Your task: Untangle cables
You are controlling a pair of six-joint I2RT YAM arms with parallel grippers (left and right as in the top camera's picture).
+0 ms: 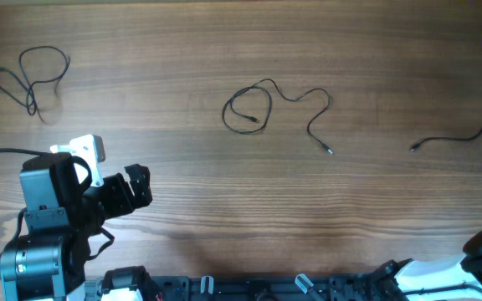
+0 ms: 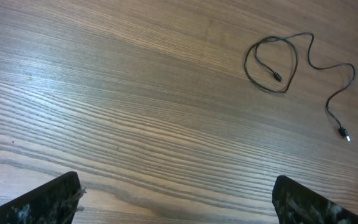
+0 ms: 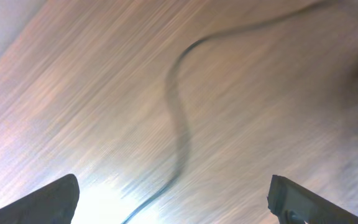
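Here, your left gripper (image 2: 176, 196) hangs over the brown wood-grain table (image 1: 182, 201) at the near left. Its dark fingers (image 2: 48, 199) are spread fully wide, with nothing between them. Your right gripper (image 3: 173, 196), at the near right edge, also stands wide open and holds nothing. Its wrist view is blurred, showing the right-hand thin black cable (image 3: 181, 134) snaking over the wood between and beyond the spread fingertips. From overhead, that cable lies a little farther out as a single loose strand. One small plug end points toward the table's middle and the other end runs off the right edge. Farther still, mid-table, the middle thin black cable (image 1: 270, 102) forms one round loop, with a wavy tail ending in a small plug. Farthest out, at the far left corner, the left-hand thin black cable (image 1: 30, 86) lies in a loose loop with crossed ends. All three cables lie well apart, none of them touching.
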